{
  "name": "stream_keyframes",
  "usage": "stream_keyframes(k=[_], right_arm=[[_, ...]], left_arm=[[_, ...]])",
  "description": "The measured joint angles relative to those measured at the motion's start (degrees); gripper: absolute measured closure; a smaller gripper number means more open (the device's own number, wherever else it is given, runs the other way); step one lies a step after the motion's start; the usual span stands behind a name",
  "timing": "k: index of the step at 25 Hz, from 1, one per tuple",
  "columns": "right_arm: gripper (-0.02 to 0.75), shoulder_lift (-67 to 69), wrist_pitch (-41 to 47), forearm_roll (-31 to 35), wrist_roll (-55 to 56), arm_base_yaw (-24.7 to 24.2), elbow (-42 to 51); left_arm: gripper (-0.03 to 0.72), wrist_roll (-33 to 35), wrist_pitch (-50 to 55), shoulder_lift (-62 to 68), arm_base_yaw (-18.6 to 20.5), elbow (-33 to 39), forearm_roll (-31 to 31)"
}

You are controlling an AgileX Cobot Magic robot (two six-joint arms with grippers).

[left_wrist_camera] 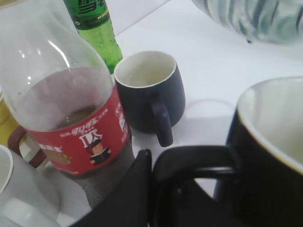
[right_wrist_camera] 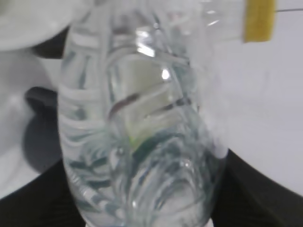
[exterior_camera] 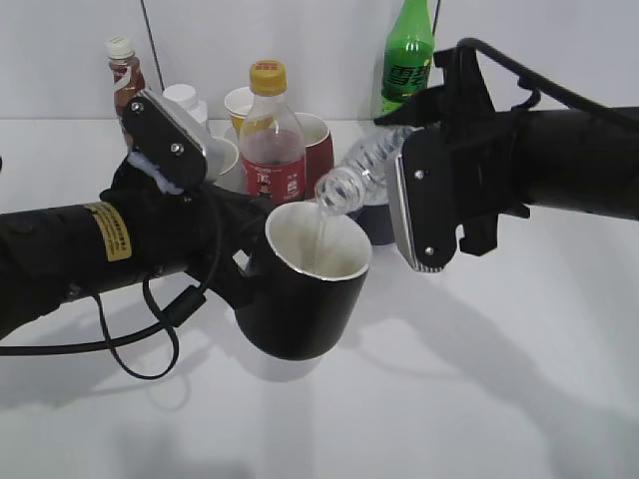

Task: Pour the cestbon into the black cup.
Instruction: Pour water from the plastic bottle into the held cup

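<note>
My left gripper (exterior_camera: 240, 264) is shut on the handle (left_wrist_camera: 199, 163) of the black cup (exterior_camera: 305, 294) and holds it lifted off the table, tilted slightly right. Its white inside shows in the left wrist view (left_wrist_camera: 279, 118). My right gripper (exterior_camera: 424, 200) is shut on the cestbon (exterior_camera: 364, 175), a clear ribbed bottle tipped with its open mouth over the cup's rim. A thin stream of water runs from the mouth into the cup. The cestbon fills the right wrist view (right_wrist_camera: 142, 142), and its body also shows at the top of the left wrist view (left_wrist_camera: 255, 19).
At the back stand a cola bottle with yellow cap (exterior_camera: 272, 135), a tall green soda bottle (exterior_camera: 407, 55), a brown bottle (exterior_camera: 124, 75), a red mug (exterior_camera: 318, 150) and white cups (exterior_camera: 190, 105). A dark grey-blue mug (left_wrist_camera: 149, 92) sits just behind the cup.
</note>
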Motion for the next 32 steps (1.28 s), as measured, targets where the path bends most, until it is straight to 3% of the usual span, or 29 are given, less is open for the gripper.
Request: stream_keyframes(k=[32], right_arm=[[0.253, 0.0, -3.4, 5.0, -4.8, 0.0, 0.0]], left_arm=[[0.648, 0.0, 0.0, 0.0, 0.0, 0.0, 0.1]])
